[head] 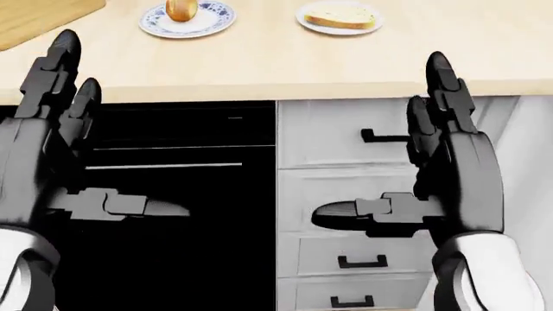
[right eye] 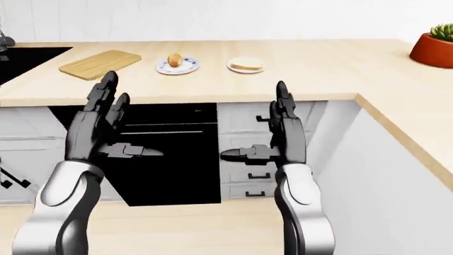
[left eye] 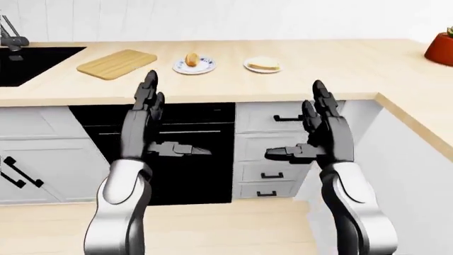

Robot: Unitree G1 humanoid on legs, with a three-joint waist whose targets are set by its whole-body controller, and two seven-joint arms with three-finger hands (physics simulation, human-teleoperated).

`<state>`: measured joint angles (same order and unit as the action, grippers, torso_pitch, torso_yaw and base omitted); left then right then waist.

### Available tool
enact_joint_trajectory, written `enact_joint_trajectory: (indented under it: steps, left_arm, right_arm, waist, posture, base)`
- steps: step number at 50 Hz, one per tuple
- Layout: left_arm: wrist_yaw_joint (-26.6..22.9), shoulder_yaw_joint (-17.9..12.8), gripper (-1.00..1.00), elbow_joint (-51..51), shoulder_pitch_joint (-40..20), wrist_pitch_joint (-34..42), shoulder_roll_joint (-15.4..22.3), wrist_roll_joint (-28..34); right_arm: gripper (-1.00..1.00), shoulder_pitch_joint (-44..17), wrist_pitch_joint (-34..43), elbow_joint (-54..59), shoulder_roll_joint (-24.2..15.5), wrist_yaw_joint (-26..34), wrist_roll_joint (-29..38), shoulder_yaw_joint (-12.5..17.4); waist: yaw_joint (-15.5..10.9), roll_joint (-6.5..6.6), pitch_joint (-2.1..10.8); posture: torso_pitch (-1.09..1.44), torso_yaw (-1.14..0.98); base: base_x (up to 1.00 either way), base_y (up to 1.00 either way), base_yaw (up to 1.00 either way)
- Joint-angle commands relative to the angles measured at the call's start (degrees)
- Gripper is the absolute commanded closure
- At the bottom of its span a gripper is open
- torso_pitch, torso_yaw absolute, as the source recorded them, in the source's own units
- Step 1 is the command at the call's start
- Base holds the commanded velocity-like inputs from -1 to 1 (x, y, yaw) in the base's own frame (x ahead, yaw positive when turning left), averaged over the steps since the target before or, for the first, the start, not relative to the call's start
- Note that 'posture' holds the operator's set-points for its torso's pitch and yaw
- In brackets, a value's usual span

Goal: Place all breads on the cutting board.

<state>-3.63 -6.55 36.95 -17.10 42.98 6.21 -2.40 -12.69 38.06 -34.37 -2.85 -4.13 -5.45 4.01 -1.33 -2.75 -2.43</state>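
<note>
Neither bread is on the cutting board [left eye: 117, 64] yet, so the whole task is left. A bread roll [left eye: 191, 59] sits on a patterned plate [left eye: 203, 67] just right of the board on the counter [left eye: 340, 74]; a bread slice [left eye: 263, 63] lies on a white plate [left eye: 249, 66] further right. Both hands are raised below the counter edge, empty: the left hand [left eye: 145, 125] and the right hand [left eye: 322, 133] have fingers spread wide. Below are a black oven [left eye: 195, 154] and white drawers [left eye: 265, 151].
</note>
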Motion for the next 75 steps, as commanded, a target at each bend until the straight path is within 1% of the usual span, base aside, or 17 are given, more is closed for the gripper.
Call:
enact_joint_trajectory:
  steps: [1,9,13,16,24,27,40,42,43,49,54,56,59,65,68,69,75]
  left_arm:
    - [-0.1,-0.5,-1.00,1.0,-1.1,-0.9,0.7,-0.1]
    - [0.0,-1.8,-1.00,1.1,-1.8,-0.4,1.3,-1.0]
    - [0.3,-1.9,-1.00,1.5,-1.7,-0.2,1.6,-1.5]
    - [0.4,-2.7,-1.00,1.7,-2.3,0.4,2.1,-2.2]
    - [0.9,-2.6,-1.00,2.4,-2.9,1.3,2.5,-2.7]
    - [1.0,-2.8,-1.00,3.4,-3.1,2.4,2.7,-2.9]
    - [0.8,-2.8,-1.00,3.8,-2.5,2.1,2.8,-3.1]
    - [0.7,-3.0,-1.00,3.8,-2.5,2.0,2.8,-3.1]
    - [0.7,-3.0,-1.00,3.8,-2.5,2.1,2.8,-3.2]
    - [0.8,-3.0,-1.00,4.2,-2.8,2.7,3.0,-3.3]
    - [0.7,-2.8,-1.00,4.1,-3.0,2.8,3.0,-3.1]
    - [0.8,-2.6,-1.00,4.1,-3.3,3.0,2.9,-2.9]
    - [0.7,-2.5,-1.00,4.2,-3.3,3.0,2.9,-2.8]
    - [0.6,-2.2,-1.00,3.4,-2.9,2.0,2.6,-2.4]
    - [0.6,-2.1,-1.00,3.5,-3.0,2.0,2.6,-2.2]
    - [0.5,-2.0,-1.00,3.1,-3.0,1.7,2.5,-2.2]
    - [0.4,-2.0,-1.00,2.9,-2.5,1.1,2.2,-2.1]
  right_arm:
    - [-1.00,-1.2,-0.8,-1.9,0.1,-0.3,0.0,-0.1]
    - [-1.00,-1.1,-1.9,-2.1,0.4,0.1,-0.8,-0.2]
    - [-1.00,-1.5,-2.2,-2.1,0.6,-0.2,-2.2,-0.1]
    - [-1.00,-2.3,-0.5,-3.6,0.8,-0.5,-5.0,0.5]
    - [-1.00,-3.3,0.4,-3.8,-0.3,-2.2,-7.1,1.0]
    - [-1.00,-3.6,0.7,-4.0,-0.4,-2.4,-7.7,1.1]
    - [-1.00,-2.3,-0.2,-4.8,-0.8,-1.2,-8.4,0.0]
    - [-1.00,-2.3,0.1,-5.2,-0.6,-1.0,-8.1,-0.2]
    - [-1.00,-2.3,-0.4,-4.8,-0.6,-0.9,-7.8,0.0]
    - [-1.00,-2.5,-0.2,-5.0,-0.4,-0.9,-8.0,0.8]
    - [-1.00,-3.2,-0.1,-4.8,-0.7,-2.2,-8.7,2.0]
    - [-1.00,-3.4,0.1,-4.7,-1.0,-2.7,-9.2,2.4]
    - [-1.00,-3.1,0.0,-5.0,-1.3,-3.0,-9.5,2.4]
    - [-1.00,-2.3,-1.2,-4.6,-1.4,-2.7,-9.3,2.4]
    - [-1.00,-2.1,-1.4,-4.6,-1.4,-2.7,-9.4,2.5]
    - [-1.00,-2.0,-1.5,-4.6,-1.4,-2.7,-9.4,2.5]
    - [-1.00,-1.6,-2.4,-4.0,-1.3,-2.6,-9.7,2.6]
  waist:
    - [-0.5,-0.84,0.02]
    - [1.0,1.28,0.79]
    - [1.2,5.85,2.62]
    - [0.9,6.10,0.80]
    - [0.5,2.59,0.50]
    - [0.4,-1.73,1.90]
    - [2.2,4.82,0.43]
    - [2.2,7.43,2.47]
    - [1.6,5.15,1.94]
    - [-0.7,3.91,2.36]
    - [-0.6,-1.25,1.30]
    - [0.4,0.71,2.51]
    - [1.2,1.03,0.42]
    - [1.7,4.65,-0.43]
    - [1.7,9.48,1.10]
    - [1.0,6.94,-0.33]
    - [0.5,4.83,1.07]
  posture:
    - [0.00,0.00]
    - [0.00,0.00]
    - [0.00,0.00]
    - [0.00,0.00]
    - [0.00,0.00]
    - [0.00,0.00]
    - [0.00,0.00]
    - [0.00,0.00]
    - [0.00,0.00]
    - [0.00,0.00]
    - [0.00,0.00]
    - [0.00,0.00]
    - [0.00,0.00]
    - [0.00,0.00]
    - [0.00,0.00]
    - [0.00,0.00]
    - [0.00,0.00]
  base:
    - [0.56,-0.01,0.00]
    - [0.47,0.00,0.00]
    - [0.11,0.00,0.00]
    - [0.01,0.00,0.00]
    - [0.11,0.00,0.00]
    - [0.25,0.00,0.00]
    - [0.25,0.00,0.00]
    - [0.00,0.04,0.00]
    - [0.00,0.32,0.00]
    - [0.00,0.00,0.95]
    - [0.00,0.06,0.11]
    - [0.04,0.00,0.00]
    - [0.31,0.00,0.00]
    - [0.38,0.00,0.00]
    - [0.38,0.00,0.00]
    - [0.38,0.00,0.00]
    - [0.39,0.00,0.00]
